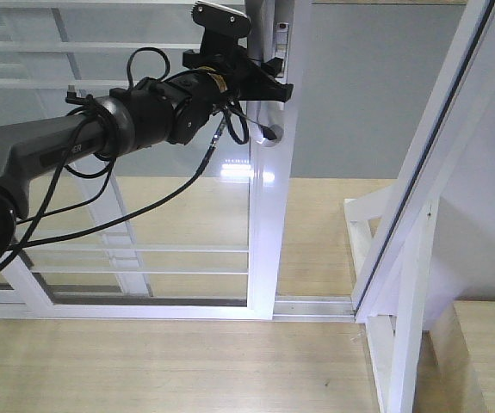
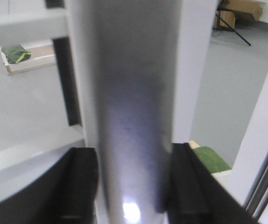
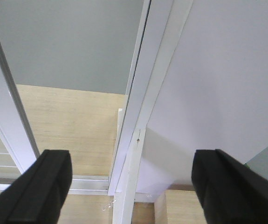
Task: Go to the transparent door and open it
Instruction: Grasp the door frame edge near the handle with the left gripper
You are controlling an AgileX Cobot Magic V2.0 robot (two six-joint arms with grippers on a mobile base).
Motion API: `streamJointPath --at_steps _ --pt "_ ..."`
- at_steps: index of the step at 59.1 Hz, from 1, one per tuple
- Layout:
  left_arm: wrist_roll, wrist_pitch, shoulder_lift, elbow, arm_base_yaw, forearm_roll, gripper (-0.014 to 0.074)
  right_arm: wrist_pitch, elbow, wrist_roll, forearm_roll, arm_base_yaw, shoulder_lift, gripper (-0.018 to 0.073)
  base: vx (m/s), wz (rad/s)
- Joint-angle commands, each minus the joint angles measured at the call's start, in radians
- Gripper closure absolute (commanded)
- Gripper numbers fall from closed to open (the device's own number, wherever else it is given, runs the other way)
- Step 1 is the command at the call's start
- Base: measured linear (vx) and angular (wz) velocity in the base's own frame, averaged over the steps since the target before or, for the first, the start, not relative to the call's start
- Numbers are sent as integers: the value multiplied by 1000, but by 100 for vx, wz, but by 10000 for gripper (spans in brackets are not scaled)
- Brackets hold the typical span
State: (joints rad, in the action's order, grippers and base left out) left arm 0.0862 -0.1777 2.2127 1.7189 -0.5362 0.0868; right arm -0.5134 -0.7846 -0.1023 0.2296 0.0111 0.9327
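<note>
Clamping the curved grey pull handle between both fingers, the left gripper is closed down to the handle's width, and its pads seem to press on either side. The transparent door stands directly ahead of that gripper. Its white stile is just behind the handle, and its glass and thin bars spread away to the gripper's left.

The chief risk, I judge, is slip. The handle is smooth and rounded, so a pull angled off the floor track below the gripper could make the fingers slide off or jam the panel. The loose cable hanging under the wrist could also catch.

The left arm is stretched out toward the stile, forearm roughly level and wrist in line with it. The right gripper is spread wide and empty, facing the neighbouring white frame.
</note>
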Motion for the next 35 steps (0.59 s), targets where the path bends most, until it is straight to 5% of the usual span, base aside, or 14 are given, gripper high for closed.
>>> streamJointPath --at_steps 1,13,35 --pt "7 -66 -66 36 -3 -6 302 68 -27 1 20 -6 -13 -22 0 0" --pt "7 -55 -66 36 -1 -87 601 56 -27 1 20 -6 -13 -22 0 0" --pt "6 32 -117 36 48 -129 602 51 -27 1 20 -6 -10 -22 0 0"
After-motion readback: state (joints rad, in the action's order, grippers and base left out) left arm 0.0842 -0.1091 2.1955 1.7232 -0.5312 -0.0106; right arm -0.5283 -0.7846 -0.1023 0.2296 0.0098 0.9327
